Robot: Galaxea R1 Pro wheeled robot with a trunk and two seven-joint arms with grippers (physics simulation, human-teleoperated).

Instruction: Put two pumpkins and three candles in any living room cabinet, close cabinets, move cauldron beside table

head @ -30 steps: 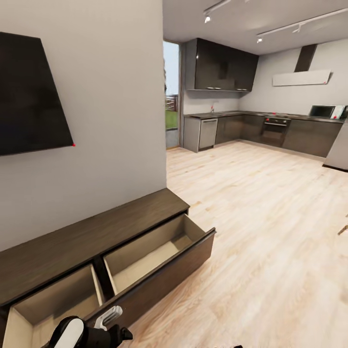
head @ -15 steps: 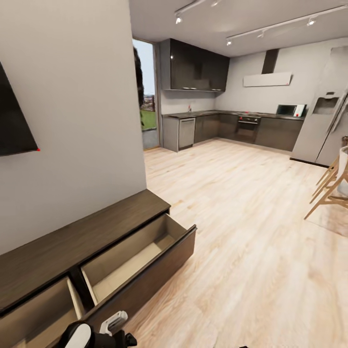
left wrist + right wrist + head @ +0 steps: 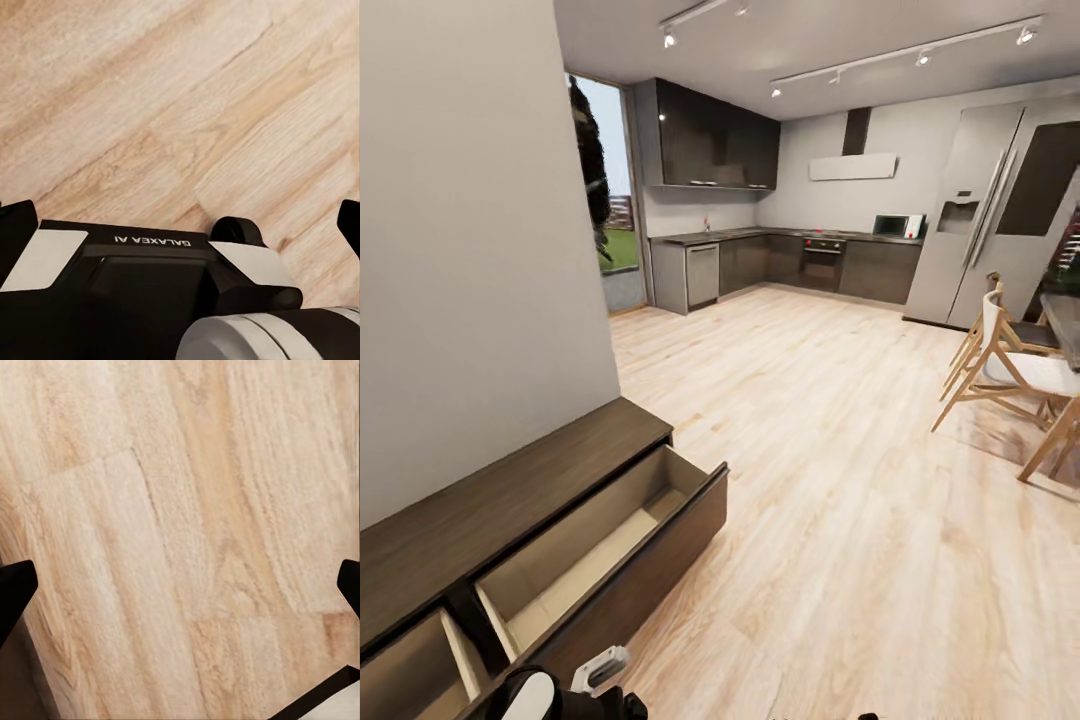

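Observation:
The long dark-brown cabinet (image 3: 510, 500) runs along the wall at the lower left of the head view. Two of its drawers stand pulled out: one (image 3: 590, 545) shows a pale, bare inside, the other (image 3: 410, 670) is cut by the picture's edge. Pumpkins, candles and cauldron are out of view. My left arm (image 3: 560, 695) pokes in at the bottom edge, just in front of the drawer fronts. In the left wrist view my left gripper (image 3: 180, 225) is open above the robot's own body and the plank floor. My right gripper (image 3: 180, 585) is open over bare floor.
Light wood floor (image 3: 810, 450) stretches ahead to a dark kitchen (image 3: 780, 260) and a grey fridge (image 3: 1000, 210). Wooden chairs (image 3: 1000, 360) and a dark table's edge (image 3: 1065, 320) stand at the right. A grey wall (image 3: 460, 250) rises behind the cabinet.
The camera has swung to the right, so the whole picture slid left. The black wall screen left the picture; the fridge, chairs and table came in. The drawers stand as before.

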